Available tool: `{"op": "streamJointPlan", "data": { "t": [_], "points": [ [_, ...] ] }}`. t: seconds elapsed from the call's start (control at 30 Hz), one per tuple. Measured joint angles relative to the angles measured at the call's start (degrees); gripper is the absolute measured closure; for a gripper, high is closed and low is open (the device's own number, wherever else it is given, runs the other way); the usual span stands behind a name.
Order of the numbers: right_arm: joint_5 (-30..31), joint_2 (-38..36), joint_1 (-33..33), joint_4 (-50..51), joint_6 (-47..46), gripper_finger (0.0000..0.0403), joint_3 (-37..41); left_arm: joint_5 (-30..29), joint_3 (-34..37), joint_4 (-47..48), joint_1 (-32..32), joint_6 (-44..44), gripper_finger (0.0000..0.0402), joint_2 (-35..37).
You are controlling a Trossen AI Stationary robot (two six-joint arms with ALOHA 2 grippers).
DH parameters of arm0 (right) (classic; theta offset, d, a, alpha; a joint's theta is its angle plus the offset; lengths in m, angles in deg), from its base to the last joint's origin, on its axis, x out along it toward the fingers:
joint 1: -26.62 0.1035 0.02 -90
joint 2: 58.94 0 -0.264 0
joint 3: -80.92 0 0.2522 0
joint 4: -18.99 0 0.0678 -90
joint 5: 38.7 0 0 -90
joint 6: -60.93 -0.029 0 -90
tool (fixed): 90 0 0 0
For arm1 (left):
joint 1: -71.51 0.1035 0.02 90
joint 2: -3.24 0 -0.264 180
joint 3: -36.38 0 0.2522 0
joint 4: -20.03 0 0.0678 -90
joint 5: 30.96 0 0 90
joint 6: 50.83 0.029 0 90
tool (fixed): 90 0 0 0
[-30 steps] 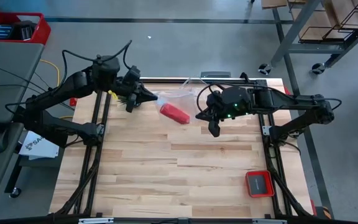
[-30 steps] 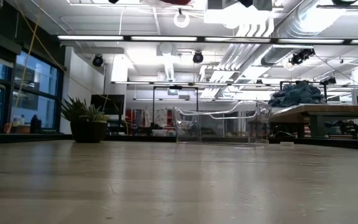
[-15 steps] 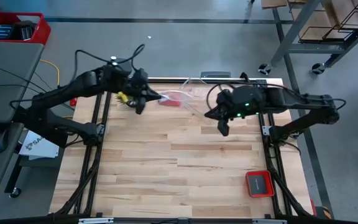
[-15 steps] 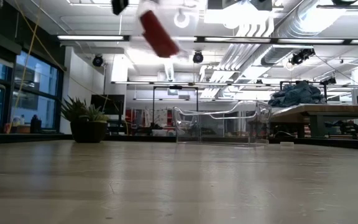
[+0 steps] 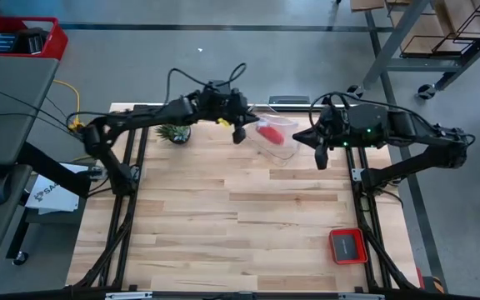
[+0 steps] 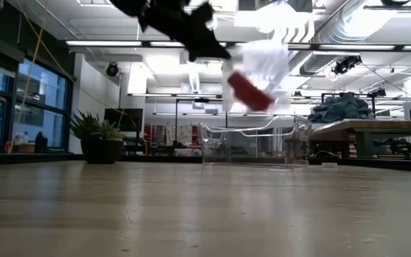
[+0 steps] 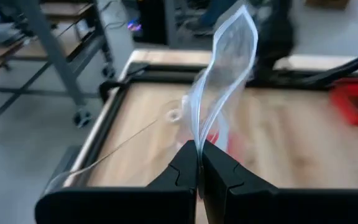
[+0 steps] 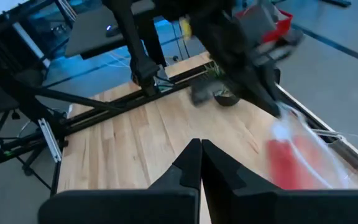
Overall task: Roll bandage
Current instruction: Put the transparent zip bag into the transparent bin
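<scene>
The bandage is a red roll [image 5: 270, 133] inside a clear plastic bag [image 5: 278, 138]. The bag hangs in the air over the table's far edge. It also shows in the low view [image 6: 252, 93] and the right wrist view [image 8: 284, 163]. My left gripper [image 5: 241, 131] is shut on the bag. My right gripper [image 5: 317, 155] is shut and empty, a little to the right of the bag and apart from it. My left gripper pinches the clear bag's thin edge [image 7: 199, 138] between its two fingers. The fingers come at it roughly level from the table's left. The bag is lifted clear of the table and streams out beyond the fingertips, with the red roll [image 7: 212, 133] inside it.
A clear plastic bin [image 6: 255, 145] stands at the table's far edge, below the bag. A small potted plant [image 5: 174, 133] stands at the far left. A small square red tray [image 5: 347, 245] lies at the near right. Bare wood [image 5: 240, 225] fills the middle.
My left gripper has swept along the far edge toward the table's right, carrying the bag with the red roll, which has swung with it and now shows in the low view's middle. My right gripper has gone toward the right and a little toward the far edge, still shut.
</scene>
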Motion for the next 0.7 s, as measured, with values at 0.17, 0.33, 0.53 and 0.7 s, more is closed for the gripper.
{"op": "streamJointPlan", "data": {
  "t": [0.17,0.33,0.53,0.7],
  "points": [
    [-0.02,0.09,0.73,0.03,0.07,0.0403,0.00,-5.51,0.00,-3.73,1.64,-0.02,0.0395,-6.82],
    [-0.04,0.58,1.67,0.14,0.01,0.0403,0.00,-7.09,-3.02,-0.08,1.57,0.64,0.0349,-12.48],
    [-0.07,0.61,1.99,0.07,-0.13,0.0403,0.00,-7.84,-7.45,4.39,1.42,1.41,0.0274,-16.07],
    [0.02,0.61,1.99,0.10,-1.01,0.0403,0.00,-7.71,-11.05,10.28,3.40,-0.30,0.0245,-15.55]
  ]
}}
